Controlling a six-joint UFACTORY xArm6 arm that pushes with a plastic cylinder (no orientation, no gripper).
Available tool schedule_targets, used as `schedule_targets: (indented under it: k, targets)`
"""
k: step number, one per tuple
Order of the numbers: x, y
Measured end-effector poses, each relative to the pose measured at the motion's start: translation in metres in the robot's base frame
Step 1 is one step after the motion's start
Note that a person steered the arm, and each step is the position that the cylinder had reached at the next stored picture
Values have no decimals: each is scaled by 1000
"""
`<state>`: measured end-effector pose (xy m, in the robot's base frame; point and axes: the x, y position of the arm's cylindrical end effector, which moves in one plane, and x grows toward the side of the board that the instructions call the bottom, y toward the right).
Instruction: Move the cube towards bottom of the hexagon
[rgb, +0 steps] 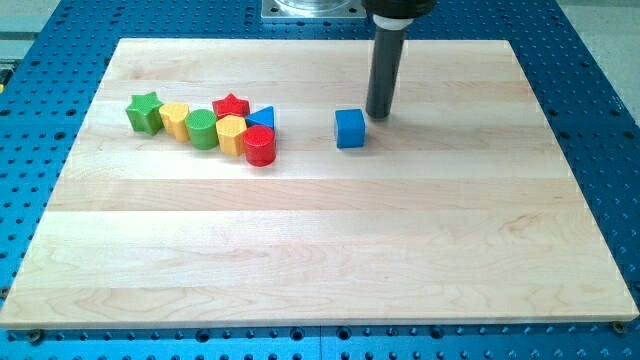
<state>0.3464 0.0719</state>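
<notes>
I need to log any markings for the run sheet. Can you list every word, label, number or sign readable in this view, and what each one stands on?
None: no text, number or sign can be read anywhere in this view.
The blue cube and the other coloured blocks have plain faces.
The wooden board shows only grain.
My tip ends a plain dark rod, just to the upper right of the blue cube.

No readable text, label, brand, number or sign anywhere: none on the coloured blocks, none on the wooden board (320, 240), none on the blue perforated table (60, 30) around it
</notes>
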Motion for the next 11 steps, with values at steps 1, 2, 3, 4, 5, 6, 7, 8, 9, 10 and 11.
schedule_targets:
  k: [1,2,3,4,5,6,7,8,9,10,11]
  targets:
    - [48,-45]
    - [94,-80]
    - [169,-32]
    - [185,-38]
    - [163,-76]
    - [161,-94]
    - [135,-92]
    - [134,-135]
    - [140,-156]
    - [134,-153]
    - [123,-153]
